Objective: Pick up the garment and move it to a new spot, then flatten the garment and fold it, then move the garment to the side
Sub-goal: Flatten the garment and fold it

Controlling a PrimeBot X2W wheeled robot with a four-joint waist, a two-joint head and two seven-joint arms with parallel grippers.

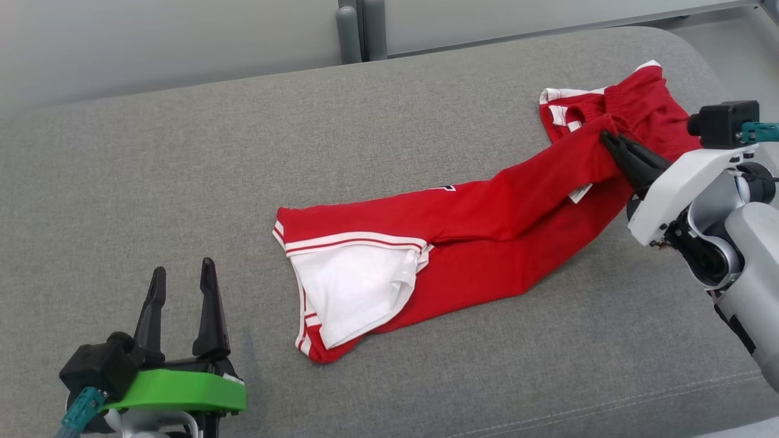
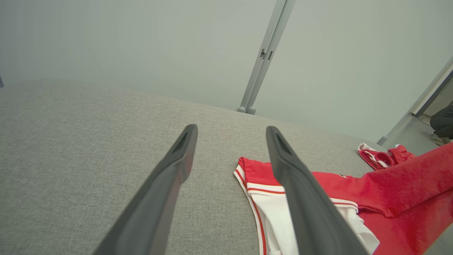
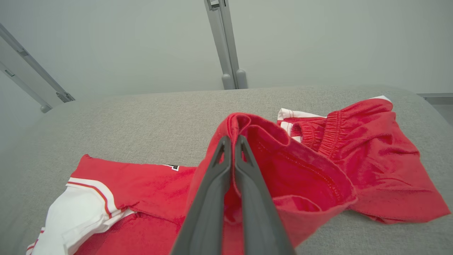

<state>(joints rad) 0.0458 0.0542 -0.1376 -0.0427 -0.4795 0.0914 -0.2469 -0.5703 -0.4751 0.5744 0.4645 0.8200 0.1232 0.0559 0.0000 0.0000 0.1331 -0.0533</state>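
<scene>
The red, white-trimmed cloth garment (image 1: 487,213) lies on the right half of the grey fabric surface (image 1: 182,152). The right hand (image 1: 610,139) pinches only a thin fold there, which may slip when carried. The left hand (image 1: 182,272) gapes empty at the surface's front-left.

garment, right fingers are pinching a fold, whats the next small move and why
Probably carry the right fingers left, over the rest of the garment. They are shut on a raised fold of the garment, while the rest lies mostly flat on the grey surface, and the left fingers stand open, apart from it. Carrying the held end left would fold the garment.
</scene>
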